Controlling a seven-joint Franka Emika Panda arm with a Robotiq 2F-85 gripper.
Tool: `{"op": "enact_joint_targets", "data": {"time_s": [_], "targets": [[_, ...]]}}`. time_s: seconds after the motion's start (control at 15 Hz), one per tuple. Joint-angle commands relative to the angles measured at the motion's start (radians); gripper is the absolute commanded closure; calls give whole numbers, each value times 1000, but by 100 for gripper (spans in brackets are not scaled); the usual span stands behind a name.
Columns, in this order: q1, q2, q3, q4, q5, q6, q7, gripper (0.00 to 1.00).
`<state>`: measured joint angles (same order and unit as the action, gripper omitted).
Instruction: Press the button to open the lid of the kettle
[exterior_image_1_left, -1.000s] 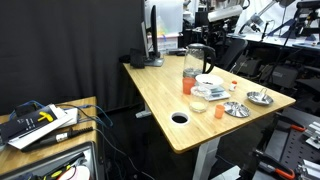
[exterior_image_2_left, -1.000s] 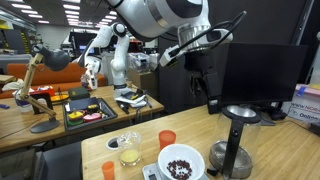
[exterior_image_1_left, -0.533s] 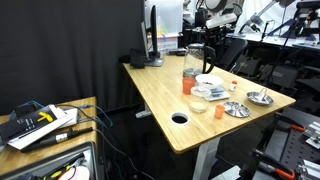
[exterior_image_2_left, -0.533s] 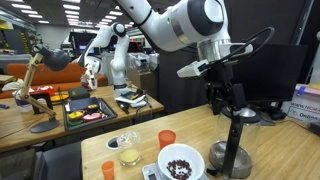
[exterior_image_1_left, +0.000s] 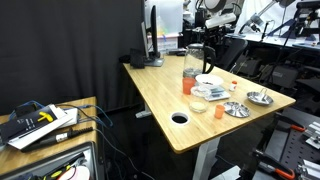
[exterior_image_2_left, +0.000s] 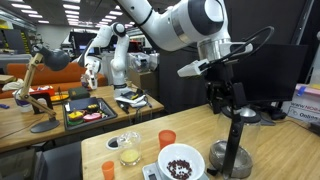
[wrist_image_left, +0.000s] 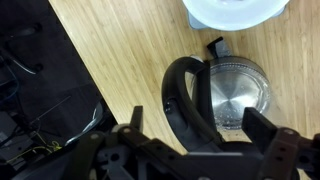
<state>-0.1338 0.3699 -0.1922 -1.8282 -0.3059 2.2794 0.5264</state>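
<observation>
Arm's swung across since a second ago, and the tool (exterior_image_2_left: 222, 97) is now hovering just above the kettle (exterior_image_2_left: 236, 148), jaws spread wide, gripping nothing. Kettle's sitting on the tabletop (exterior_image_2_left: 92, 156). Descending off-center is risking shoving the handle (wrist_image_left: 183, 95) and tipping it.

In the wrist view the gripper (wrist_image_left: 192, 120) is a dark blur along the lower edge, and the bases of its fingers (wrist_image_left: 135, 122) are cut off there. The white bowl (wrist_image_left: 235, 10) is cropped by the top edge. The kettle (wrist_image_left: 225, 95) shows from above only. No button can be picked out on its lid (wrist_image_left: 238, 98), perhaps because the handle (wrist_image_left: 183, 95) covers it. In an exterior view the kettle (exterior_image_1_left: 197, 55) is too small, amid clutter, to tell whether the arm touches it. In an exterior view the bottom edge clips the bowl of beans (exterior_image_2_left: 161, 160) and the small orange cup (exterior_image_2_left: 111, 170).
</observation>
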Motion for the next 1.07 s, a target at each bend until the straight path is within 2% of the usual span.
{"op": "enact_joint_targets", "data": {"time_s": [0.0,0.4,0.47,0.53,1.0], "targets": [[4,13,-14,16,47,-5,-56,0],[-47,28,-2,44,149,4,-294,0],[-51,32,-4,52,153,5,-318,7],[-55,39,-5,60,156,8,-341,27],[-69,91,-1,111,201,-1,-411,78]]}}
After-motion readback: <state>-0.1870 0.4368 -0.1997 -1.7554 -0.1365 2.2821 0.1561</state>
